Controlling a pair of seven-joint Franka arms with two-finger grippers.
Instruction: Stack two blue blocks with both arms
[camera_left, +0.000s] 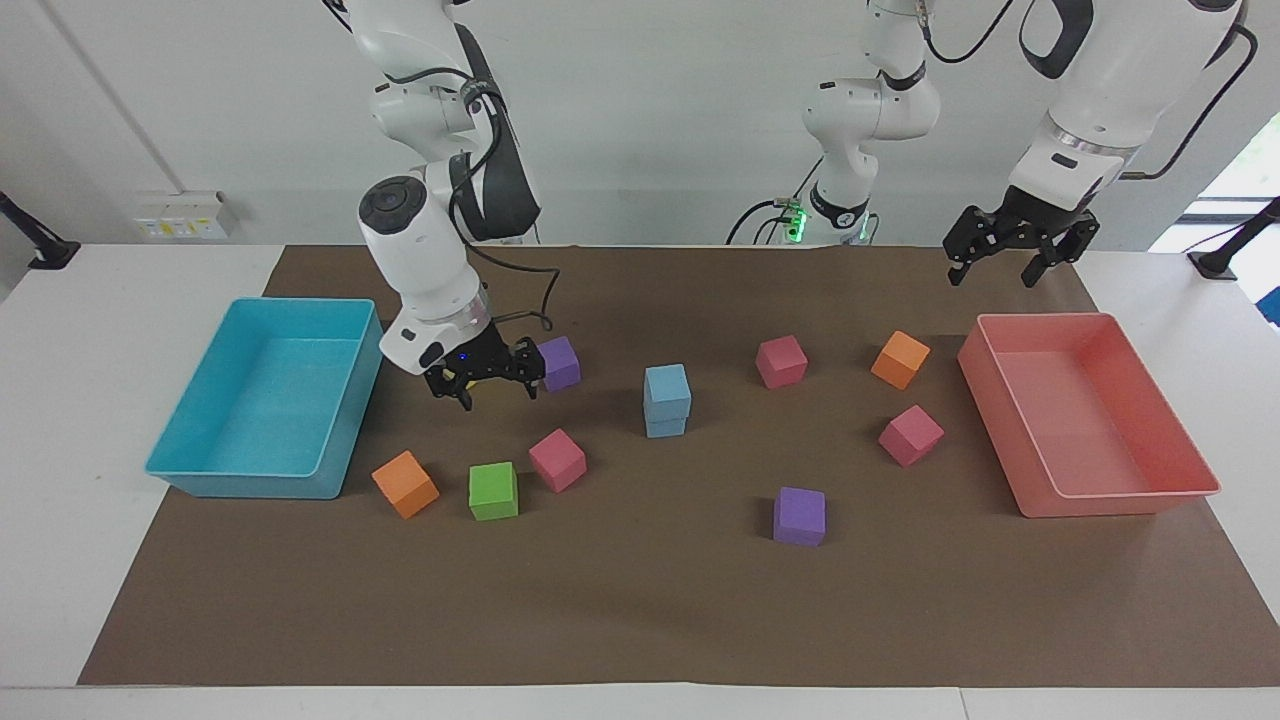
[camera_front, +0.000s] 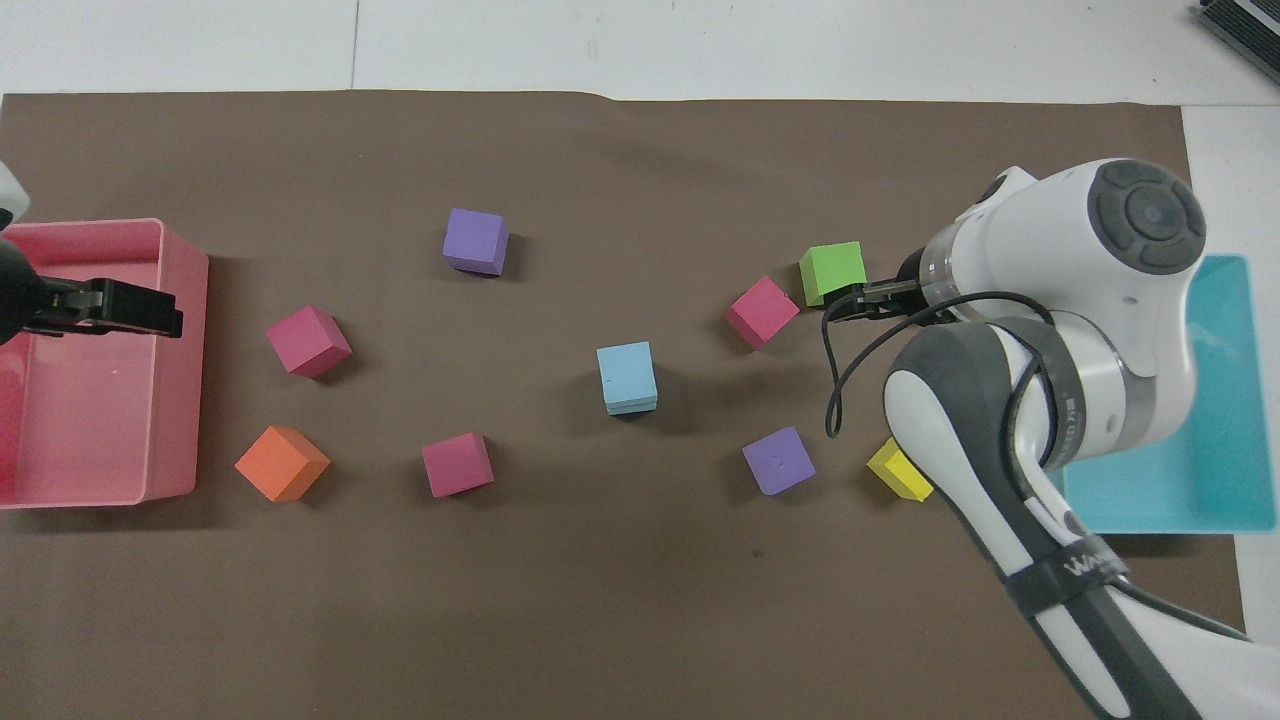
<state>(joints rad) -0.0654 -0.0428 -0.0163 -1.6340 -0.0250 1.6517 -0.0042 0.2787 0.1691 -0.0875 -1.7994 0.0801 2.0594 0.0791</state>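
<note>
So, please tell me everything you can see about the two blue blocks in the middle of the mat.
The blue blocks are two light sky-blue cubes of matte, foam-like look, the same size as the other coloured cubes. One sits on top of the other, forming a short upright stack with edges nearly aligned. The stack stands on the brown mat, about midway between the two trays. Nothing else touches it; no gripper is on it or over it.

Blue blocks (camera_left: 667, 399) stacked; open mat all round.

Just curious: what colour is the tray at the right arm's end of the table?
Turquoise; the facing view shows it best.
</note>
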